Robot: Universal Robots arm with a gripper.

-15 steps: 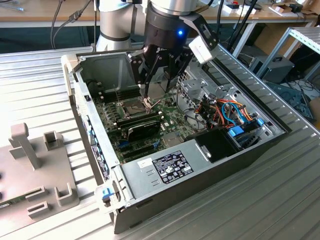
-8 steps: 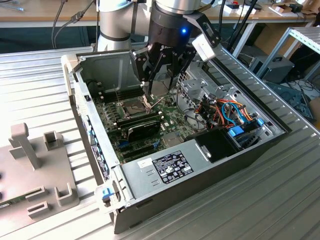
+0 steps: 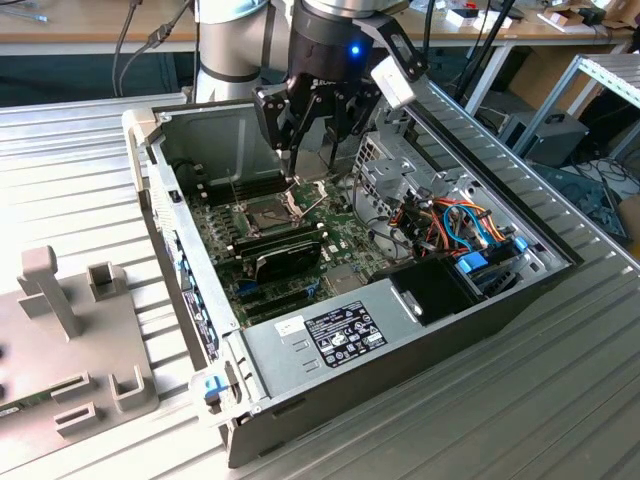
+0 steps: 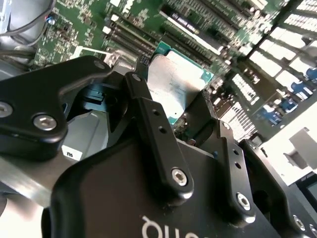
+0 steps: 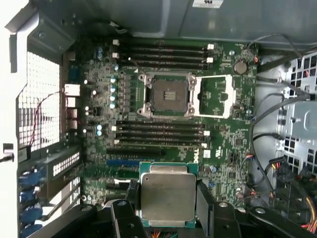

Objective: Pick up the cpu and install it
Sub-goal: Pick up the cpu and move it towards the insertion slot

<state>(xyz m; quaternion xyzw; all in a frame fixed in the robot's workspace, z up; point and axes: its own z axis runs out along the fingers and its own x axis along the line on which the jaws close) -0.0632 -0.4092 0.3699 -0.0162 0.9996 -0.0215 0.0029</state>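
Tool [image 3: 312, 140] is pinching the cpu [image 5: 167, 198] by two opposite edges, jaws closed on it, hovering over the motherboard [image 5: 225, 144] w/ the open socket [image 5: 167, 94] nearby. Chip's prob handling light, stiff, fragile underneath (edges only, metal top looks slick).

The computer case [image 3: 340, 405] is taken in whole from above and well apart in the exterior view, while its motherboard [image 5: 225, 148] is viewed straight down in the first wrist view and obliquely, close past the tool [image 4: 172, 96] and cpu [image 4: 184, 79], in the second wrist view.
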